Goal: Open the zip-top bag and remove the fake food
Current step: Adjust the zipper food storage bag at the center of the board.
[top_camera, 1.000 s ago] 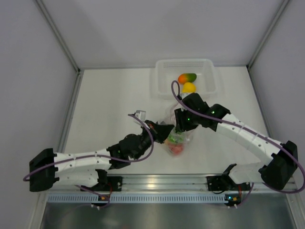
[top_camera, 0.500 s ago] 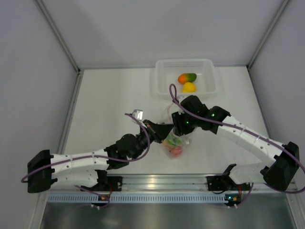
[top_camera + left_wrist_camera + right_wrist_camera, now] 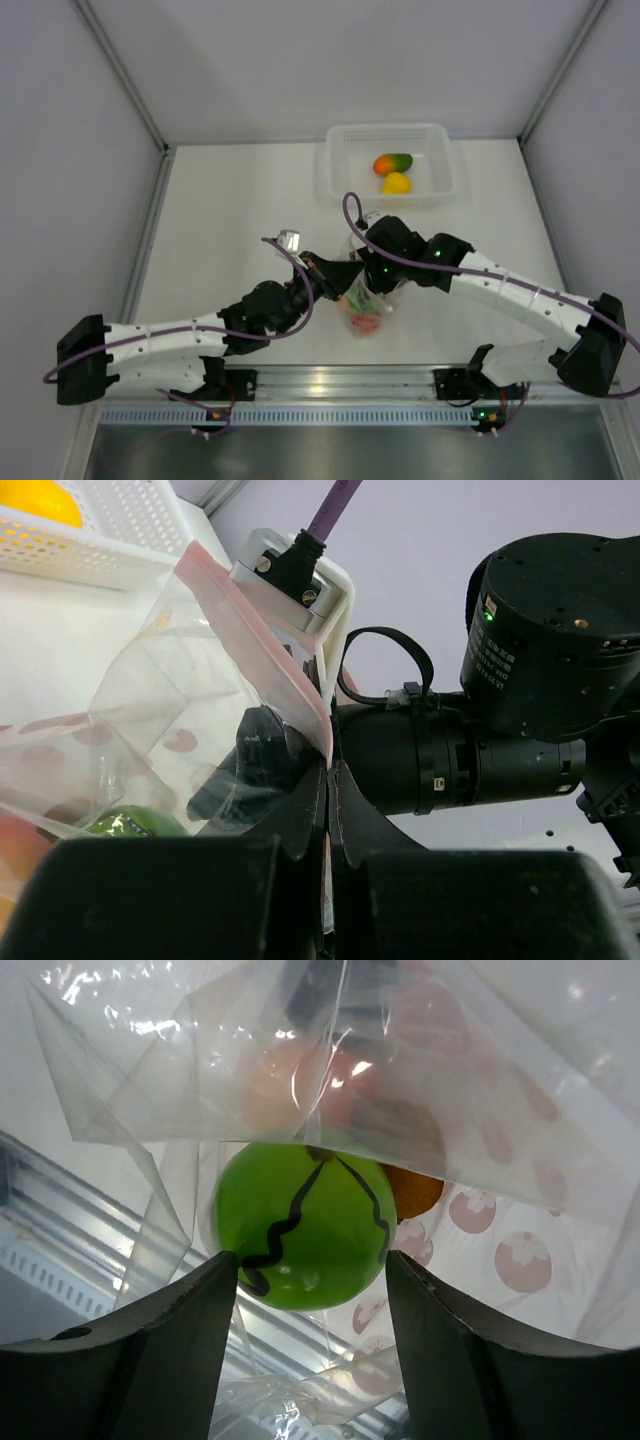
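The clear zip-top bag (image 3: 372, 303) hangs between the two arms in mid-table. My left gripper (image 3: 328, 770) is shut on the bag's rim, right at the pink zip strip (image 3: 262, 630). My right gripper (image 3: 310, 1256) has reached into the bag's mouth from above and is open. A green fruit with black marks (image 3: 300, 1225) sits between its fingers. Behind it lie an orange piece (image 3: 416, 1192) and a pink-red piece (image 3: 340, 1090), blurred by plastic. From the top, red fake food (image 3: 366, 319) shows at the bag's bottom. A mango (image 3: 393, 163) and a yellow fruit (image 3: 397, 183) lie in the tray.
The white rigid tray (image 3: 336, 180) stands at the back, just beyond the right arm's wrist. The right arm's dark motor housing (image 3: 545, 640) fills the left wrist view beside the bag. An aluminium rail (image 3: 330, 382) runs along the near edge.
My right gripper has moved toward the near edge and deeper into the bag, and its jaws have widened around the green fruit. The left gripper still holds the rim.
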You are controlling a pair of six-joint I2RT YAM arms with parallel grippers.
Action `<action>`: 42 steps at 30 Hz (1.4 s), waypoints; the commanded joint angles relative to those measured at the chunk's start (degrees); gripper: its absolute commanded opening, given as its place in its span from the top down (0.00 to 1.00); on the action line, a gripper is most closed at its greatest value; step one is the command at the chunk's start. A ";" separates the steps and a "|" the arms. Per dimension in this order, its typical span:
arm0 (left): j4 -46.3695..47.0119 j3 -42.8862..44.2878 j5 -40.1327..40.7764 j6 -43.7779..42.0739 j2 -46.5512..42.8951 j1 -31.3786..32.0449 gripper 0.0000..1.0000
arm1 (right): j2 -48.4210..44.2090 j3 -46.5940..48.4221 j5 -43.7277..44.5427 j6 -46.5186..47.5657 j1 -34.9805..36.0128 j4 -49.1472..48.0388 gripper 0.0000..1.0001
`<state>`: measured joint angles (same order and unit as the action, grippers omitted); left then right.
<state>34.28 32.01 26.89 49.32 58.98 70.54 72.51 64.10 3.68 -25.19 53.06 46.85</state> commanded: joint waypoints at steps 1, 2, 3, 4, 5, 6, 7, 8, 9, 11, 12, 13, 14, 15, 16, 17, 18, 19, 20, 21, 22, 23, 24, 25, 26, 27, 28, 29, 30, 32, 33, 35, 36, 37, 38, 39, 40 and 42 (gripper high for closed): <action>1.40 0.42 0.00 -0.80 -1.06 -0.23 1.00 | 0.35 -0.90 2.29 -1.44 2.75 -0.09 0.37; 1.40 0.51 -0.17 -0.89 -1.06 -0.23 1.00 | 0.87 -1.34 2.12 -1.61 2.93 -0.44 0.31; 1.31 0.51 -0.26 -0.98 -1.06 -0.23 1.00 | 1.23 -1.43 2.03 -1.96 3.45 -0.71 0.30; 1.31 0.51 -0.35 -0.89 -1.15 -0.23 1.00 | 1.58 -1.52 2.03 -2.14 3.72 -1.14 0.30; 1.23 0.51 -0.26 -0.81 -1.24 -0.23 1.00 | 2.19 -1.87 1.68 -2.23 3.89 -1.41 0.30; 1.14 0.42 -0.26 -0.89 -1.32 -0.23 1.00 | 2.46 -1.96 1.68 -2.41 4.33 -1.67 0.29; 0.70 0.51 0.17 -0.98 -1.41 -0.23 1.00 | 2.81 -2.04 1.50 -2.49 4.42 -1.76 0.29; 0.61 0.51 0.26 -0.98 -1.41 -0.23 1.00 | 3.25 -2.39 0.55 -2.50 4.60 -1.94 0.28; 0.44 0.51 0.35 -1.15 -1.59 -0.23 1.00 | 3.25 -2.74 0.01 -2.58 4.60 -2.37 0.27; 0.35 0.42 0.88 -1.16 -1.76 -0.23 1.00 | 3.16 -3.80 -0.95 -3.28 4.60 -3.60 0.26; 0.35 0.34 0.97 -1.16 -1.68 -0.23 1.00 | 3.08 -4.15 -1.13 -3.37 4.60 -4.04 0.26; 0.35 0.25 1.05 -1.16 -1.76 -0.23 1.00 | 3.08 -4.50 -1.22 -3.64 4.60 -4.40 0.26; 0.35 0.33 1.14 -1.16 -1.68 -0.23 1.00 | 3.08 -5.11 -2.35 -3.81 4.69 -5.27 0.25; 0.35 0.33 1.23 -1.33 -1.42 -0.23 1.00 | 3.08 -5.38 -2.80 -3.90 4.69 -5.63 0.23; 0.35 0.25 1.23 -1.42 -1.41 -0.23 1.00 | 3.16 -5.56 -3.33 -4.08 4.77 -5.80 0.17; 0.35 0.33 1.32 -1.51 -1.33 -0.23 1.00 | 3.25 -5.65 -3.33 -3.90 4.77 -6.15 0.15; 0.35 0.16 1.32 -1.33 -1.15 -0.23 1.00 | 3.34 -5.65 -3.33 -3.81 5.04 -5.90 0.10; 0.35 0.16 1.32 -1.33 -1.15 -0.23 1.00 | 3.25 -5.47 -2.98 -3.81 5.12 -5.55 0.05; 0.35 0.07 1.23 -1.33 -1.15 -0.23 1.00 | 3.51 -5.39 -1.41 -3.73 5.13 -5.19 0.01; 0.35 0.16 1.32 -1.33 -1.15 -0.23 1.00 | 3.60 -5.38 -0.88 -3.55 5.21 -4.84 0.01; 0.35 0.16 1.32 -1.33 -1.06 -0.23 1.00 | 3.60 -5.56 -0.61 -3.46 5.21 -5.10 0.01; 0.35 0.07 1.32 -1.33 -1.06 -0.23 1.00 | 3.43 -6.08 -0.52 -3.64 5.21 -5.36 0.01; 0.35 0.16 1.32 -1.42 -1.06 -0.23 1.00 | 3.34 -6.35 -0.52 -3.64 5.21 -6.15 0.01; 0.35 0.25 1.32 -1.42 -1.15 -0.23 1.00 | 3.25 -6.79 -0.34 -3.73 5.21 -6.42 0.00; 0.35 0.16 1.32 -1.42 -1.15 -0.23 1.00 | 3.16 -6.96 0.09 -3.55 5.21 -6.68 0.01; 0.35 0.25 1.40 -1.51 -1.15 -0.23 1.00 | 3.25 -6.97 0.44 -3.55 5.21 -6.77 0.01; 0.35 0.33 1.41 -1.59 -1.15 -0.23 1.00 | 3.25 -7.05 0.71 -3.64 5.13 -6.86 0.01; 0.35 0.42 1.41 -1.68 -1.15 -0.23 1.00 | 3.34 -7.05 1.41 -3.38 5.21 -6.95 0.01; 0.35 0.42 1.32 -1.68 -1.15 -0.23 1.00 | 3.34 -6.97 1.94 -3.55 5.21 -6.77 0.01; 0.35 0.33 1.49 -1.86 -1.32 -0.23 1.00 | 3.17 -6.62 2.64 -3.64 5.21 -6.60 0.05; 0.26 0.16 1.58 -1.86 -1.24 -0.23 1.00 | 3.16 -6.53 2.82 -3.73 5.21 -6.60 0.08; 0.26 0.07 1.93 -1.95 -1.32 -0.23 1.00 | 3.34 -5.74 3.17 -3.90 5.21 -5.90 0.22; 0.35 0.07 1.93 -1.86 -1.06 -0.32 1.00 | 3.43 -5.39 3.26 -3.90 5.21 -5.63 0.28; 0.35 -0.02 1.93 -1.86 -0.97 -0.32 1.00 | 3.51 -5.04 3.17 -3.90 5.21 -5.37 0.33; 0.26 -0.02 2.02 -1.86 -0.80 -0.32 1.00 | 3.95 -4.34 3.09 -3.81 5.21 -4.67 0.43; 0.35 -0.02 2.11 -1.95 -0.80 -0.32 1.00 | 3.95 -3.89 3.17 -3.81 5.21 -4.40 0.45; 0.35 -0.10 2.20 -1.95 -0.71 -0.32 1.00 | 3.87 -3.28 3.35 -3.90 5.21 -4.05 0.51; 0.26 -0.28 2.63 -2.12 -0.71 -0.32 1.00 | 3.34 -2.57 3.79 -4.08 5.21 -3.26 0.52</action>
<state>30.83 31.70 28.08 48.03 58.04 70.54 75.75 58.41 5.80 -29.63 57.19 41.39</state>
